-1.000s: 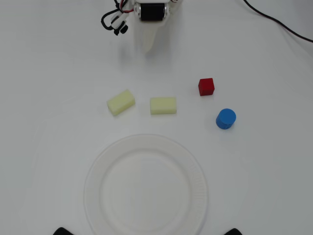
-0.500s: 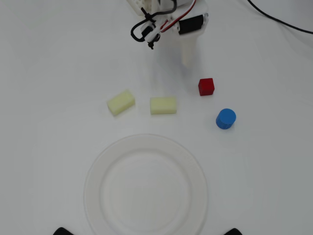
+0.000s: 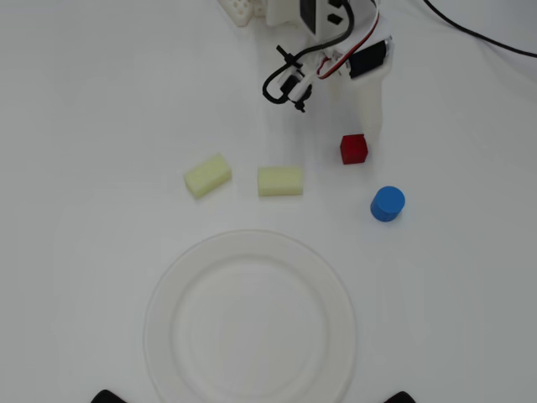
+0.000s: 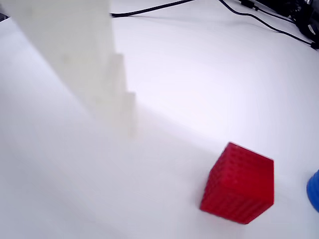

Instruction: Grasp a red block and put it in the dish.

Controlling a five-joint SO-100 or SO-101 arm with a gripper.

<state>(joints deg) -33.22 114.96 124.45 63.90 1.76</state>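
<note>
1. Small solid red cube sits on the white tabletop, upright and free. In the overhead view it lies right of the two pale yellow rectangular foam blocks and up-left of the blue cylinder, near it but apart.
2. Large round white paper plate with ribbed rim is empty, well below the cube in the overhead view.
3. White claw hangs just above-right of the cube, not touching. One stepped white finger shows in the wrist view; the other is out of sight, so whether the claw is spread or pressed together cannot be told.
4. Step in hand, as judged: approach for the grasp.
5. Doing it well: centre the cube between the fingers, spread them wider than the cube, and descend squarely onto flat opposite faces.
6. Risk: a fingertip landing on top or nudging the cube toward the cylinder. Keep the far finger clear of it.
</note>
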